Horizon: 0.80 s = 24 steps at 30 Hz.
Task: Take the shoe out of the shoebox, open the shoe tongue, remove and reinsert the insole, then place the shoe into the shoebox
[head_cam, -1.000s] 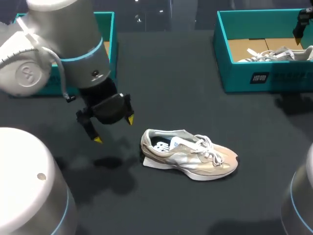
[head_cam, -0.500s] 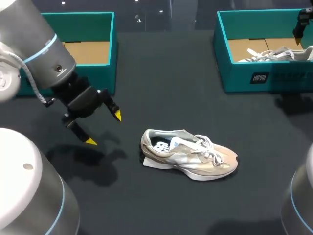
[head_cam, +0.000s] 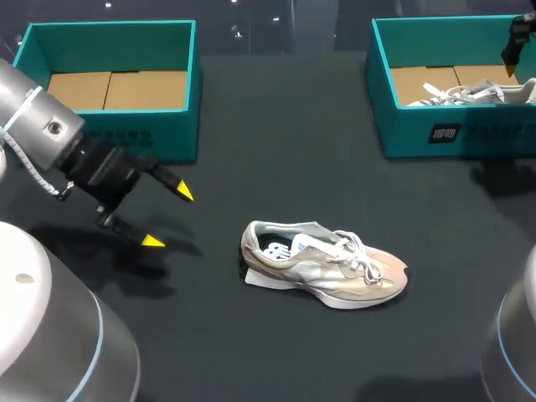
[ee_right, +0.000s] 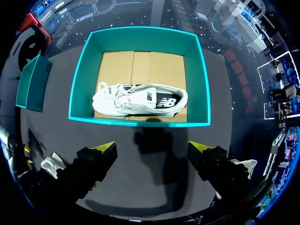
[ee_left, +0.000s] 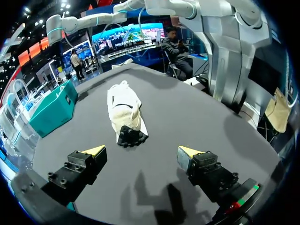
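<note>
A beige and white shoe [head_cam: 325, 264] lies on its sole on the black table, toe to the right, laces tied. In the left wrist view the shoe [ee_left: 124, 110] is ahead of the fingers, heel nearest. My left gripper [head_cam: 168, 216] hangs open and empty to the left of the shoe, well apart from it; it shows again as the left gripper [ee_left: 141, 151]. My right gripper [ee_right: 153, 146] is open and empty above the front wall of the right teal shoebox [ee_right: 140, 121]. A white shoe [ee_right: 138, 101] lies on its sole in that box.
An empty teal shoebox [head_cam: 191, 84] with a cardboard floor stands at the back left, close behind my left arm. The right teal shoebox [head_cam: 435, 134] stands at the back right with the white shoe [head_cam: 469, 92] in it. Open black table lies between the boxes.
My left arm has drawn back to the left and lower, away from the beige shoe, with its gripper still open. The shoe and my right arm have not moved.
</note>
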Each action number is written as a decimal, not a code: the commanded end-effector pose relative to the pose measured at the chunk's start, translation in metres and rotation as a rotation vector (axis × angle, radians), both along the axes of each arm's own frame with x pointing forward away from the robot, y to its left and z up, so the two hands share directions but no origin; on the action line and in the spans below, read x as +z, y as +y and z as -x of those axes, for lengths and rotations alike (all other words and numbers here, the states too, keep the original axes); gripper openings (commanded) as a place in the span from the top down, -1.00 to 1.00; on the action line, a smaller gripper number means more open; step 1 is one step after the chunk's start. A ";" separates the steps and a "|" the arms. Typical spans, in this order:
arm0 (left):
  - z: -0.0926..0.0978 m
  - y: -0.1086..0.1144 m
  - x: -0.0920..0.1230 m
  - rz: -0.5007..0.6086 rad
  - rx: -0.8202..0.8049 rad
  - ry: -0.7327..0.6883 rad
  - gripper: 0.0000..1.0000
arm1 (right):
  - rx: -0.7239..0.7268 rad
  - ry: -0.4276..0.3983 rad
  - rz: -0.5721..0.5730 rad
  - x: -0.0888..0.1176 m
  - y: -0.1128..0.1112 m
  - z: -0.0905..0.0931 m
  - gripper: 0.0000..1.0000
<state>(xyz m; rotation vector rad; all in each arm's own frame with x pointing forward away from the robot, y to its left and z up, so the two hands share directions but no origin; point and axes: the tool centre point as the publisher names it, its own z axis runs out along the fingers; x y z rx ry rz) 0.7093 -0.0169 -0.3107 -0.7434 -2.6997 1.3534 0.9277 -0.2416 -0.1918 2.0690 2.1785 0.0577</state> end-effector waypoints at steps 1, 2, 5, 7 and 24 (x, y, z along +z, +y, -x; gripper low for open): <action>0.002 0.004 -0.007 0.085 -0.006 0.027 -1.00 | 0.000 -0.002 0.000 0.000 0.000 0.001 -1.00; 0.002 0.004 -0.007 0.085 -0.006 0.027 -1.00 | 0.000 -0.002 0.000 0.000 0.000 0.001 -1.00; 0.003 0.004 -0.013 0.100 0.002 0.053 -1.00 | 0.000 -0.002 0.000 0.000 0.000 0.001 -1.00; 0.005 0.005 -0.022 0.131 0.028 0.085 -1.00 | 0.000 -0.002 0.000 0.000 0.000 0.001 -1.00; 0.023 -0.008 -0.060 0.232 0.204 0.254 -1.00 | 0.000 -0.002 0.000 0.000 0.000 0.001 -1.00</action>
